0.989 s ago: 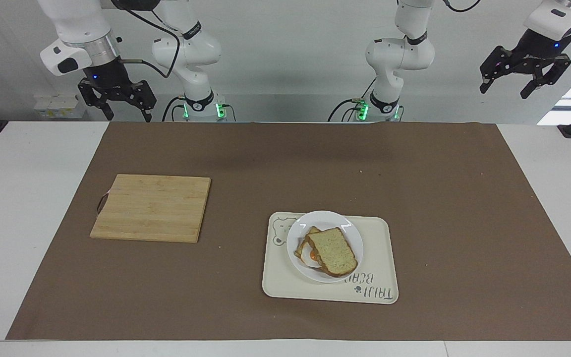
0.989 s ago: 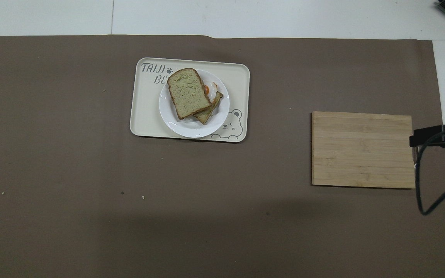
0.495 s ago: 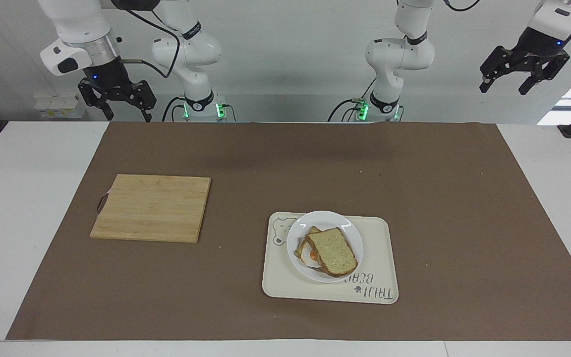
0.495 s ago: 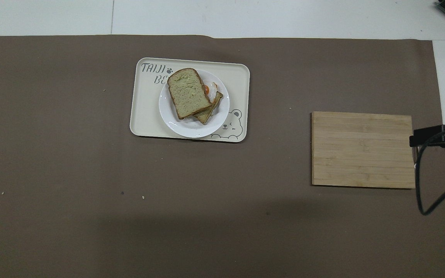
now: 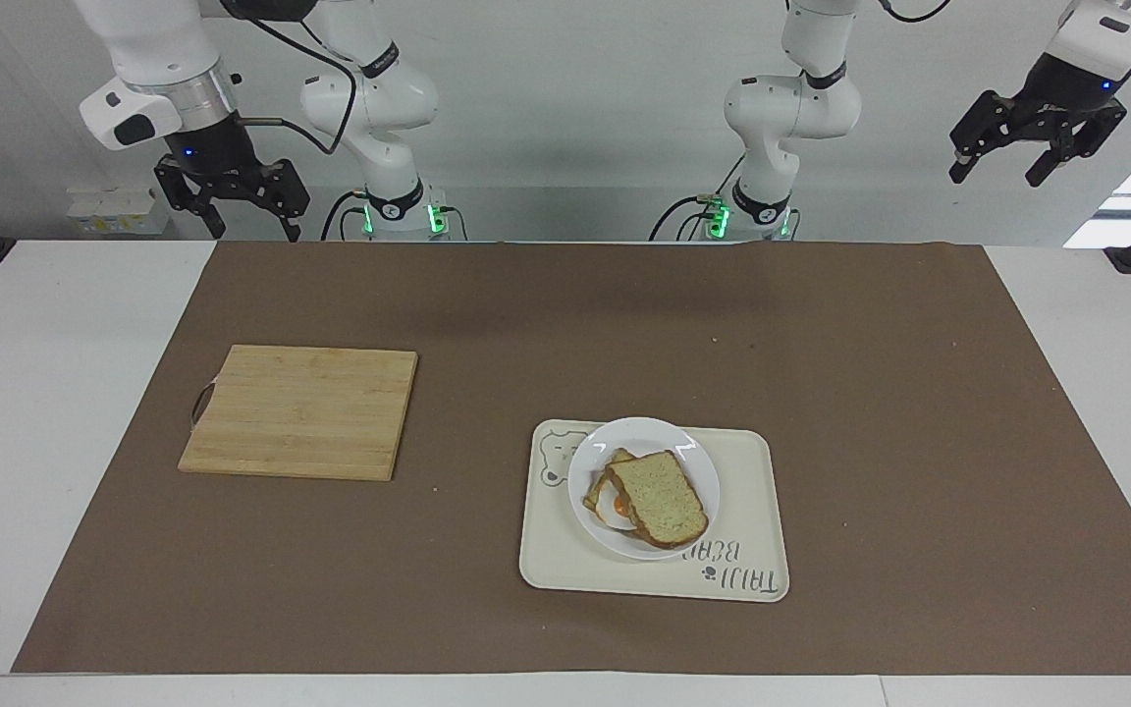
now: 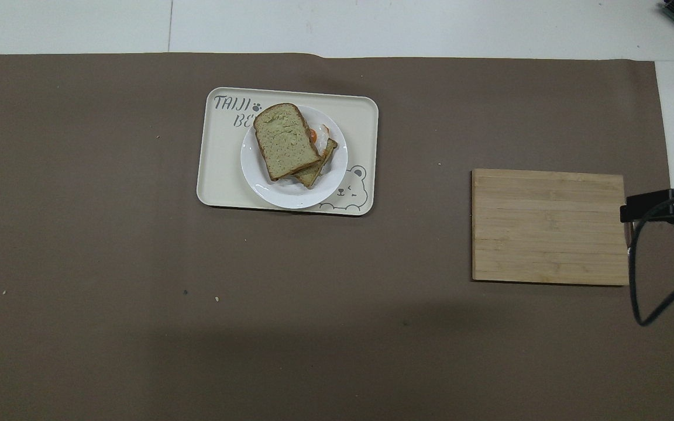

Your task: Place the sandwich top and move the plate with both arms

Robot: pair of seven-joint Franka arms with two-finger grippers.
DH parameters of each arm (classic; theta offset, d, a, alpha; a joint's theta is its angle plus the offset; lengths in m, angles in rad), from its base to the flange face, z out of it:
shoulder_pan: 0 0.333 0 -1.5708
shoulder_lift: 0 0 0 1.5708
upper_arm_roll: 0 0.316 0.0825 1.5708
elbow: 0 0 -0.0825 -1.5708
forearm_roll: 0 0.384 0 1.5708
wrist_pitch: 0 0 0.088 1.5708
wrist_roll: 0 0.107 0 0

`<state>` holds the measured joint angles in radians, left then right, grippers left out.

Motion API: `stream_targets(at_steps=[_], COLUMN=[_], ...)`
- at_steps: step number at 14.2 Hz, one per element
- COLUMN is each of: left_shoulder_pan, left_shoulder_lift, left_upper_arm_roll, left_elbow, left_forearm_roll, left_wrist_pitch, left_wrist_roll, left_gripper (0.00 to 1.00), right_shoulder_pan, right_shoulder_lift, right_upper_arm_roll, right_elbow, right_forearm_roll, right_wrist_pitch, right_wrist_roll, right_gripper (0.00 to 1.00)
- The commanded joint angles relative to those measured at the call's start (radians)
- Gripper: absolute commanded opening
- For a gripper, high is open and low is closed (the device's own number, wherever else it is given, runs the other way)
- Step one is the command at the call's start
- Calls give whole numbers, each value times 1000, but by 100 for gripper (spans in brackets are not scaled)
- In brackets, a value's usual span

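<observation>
I see a white tabletop (image 5: pixel 55 393) under a brown mat (image 5: pixel 821 393); on the mat lie a wooden board (image 5: pixel 300 412) and a cream tray (image 5: pixel 742 550).

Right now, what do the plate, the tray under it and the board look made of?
Plate: glossy white, likely ceramic or melamine; a highlight glints on its rim. Tray: matte cream, probably plastic, with printed bear and lettering. Board: pale wood, perhaps bamboo; parallel strips show.

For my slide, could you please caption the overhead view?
Speckled brown-crusted bread slice tops egg sandwich on round white plate in cream bear tray.
</observation>
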<state>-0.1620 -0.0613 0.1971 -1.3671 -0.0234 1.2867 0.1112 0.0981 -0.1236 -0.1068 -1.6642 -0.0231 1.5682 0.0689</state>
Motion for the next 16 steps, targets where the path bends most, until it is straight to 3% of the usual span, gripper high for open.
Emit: stream_targets(at_steps=[1, 16], left_shoulder_pan=[-2, -5], left_shoulder_lift=[-5, -5], left_upper_arm_roll=[2, -5], left_elbow=[8, 8], left_forearm_roll=[-10, -10], left_wrist_pitch=[-20, -16], left_wrist_roll=[-15, -15], left_gripper=[100, 100], right_shoulder_pan=[-8, -8], right_shoulder_lift=[2, 2], right_upper_arm_roll=[1, 1], right_elbow=[12, 12], right_forearm_roll=[5, 5], right_wrist_pitch=[-13, -14], right_wrist_roll=[-24, -24], right_gripper=[100, 100])
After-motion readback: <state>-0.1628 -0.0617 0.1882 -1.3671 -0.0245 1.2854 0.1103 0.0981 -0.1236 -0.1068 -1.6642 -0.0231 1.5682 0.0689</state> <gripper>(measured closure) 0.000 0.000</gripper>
